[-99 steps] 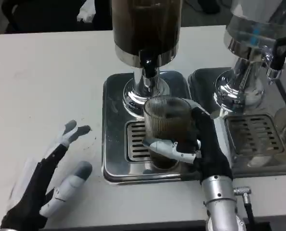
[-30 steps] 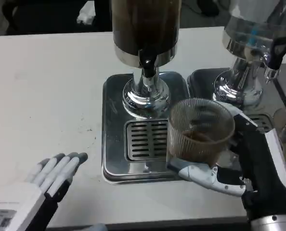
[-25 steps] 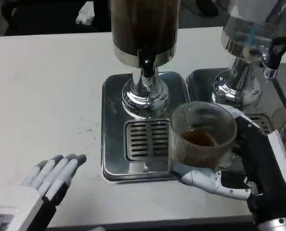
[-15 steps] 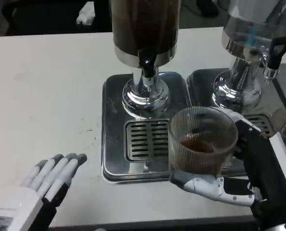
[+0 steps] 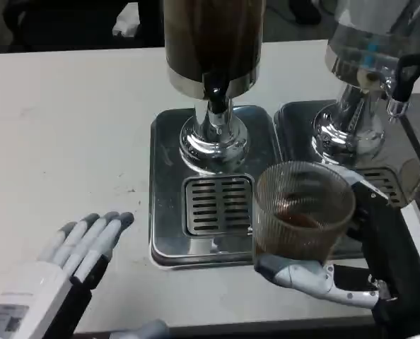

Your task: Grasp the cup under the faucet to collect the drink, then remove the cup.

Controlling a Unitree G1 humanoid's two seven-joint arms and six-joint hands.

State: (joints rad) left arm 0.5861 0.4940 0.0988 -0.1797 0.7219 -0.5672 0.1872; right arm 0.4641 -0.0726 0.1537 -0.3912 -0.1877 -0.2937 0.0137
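A ribbed clear cup (image 5: pixel 302 212) with brown drink in its bottom is held by my right hand (image 5: pixel 369 265), lifted off the drip tray and to the right of the grille (image 5: pixel 217 205). The dark drink dispenser (image 5: pixel 211 42) stands behind, its black faucet (image 5: pixel 215 92) above the grille with nothing beneath it. My left hand (image 5: pixel 68 265) is held flat and open above the table's near left, fingers stretched forward, holding nothing.
A steel drip tray (image 5: pixel 166 176) sits under the dark dispenser. A second dispenser (image 5: pixel 369 63) with its own tray (image 5: pixel 401 183) stands to the right, close behind the cup. White table (image 5: pixel 68 134) spreads out on the left.
My right hand has carried the cup from under the faucet to the right and toward me. My left hand turned palm down and is held flat above the table near the front edge.
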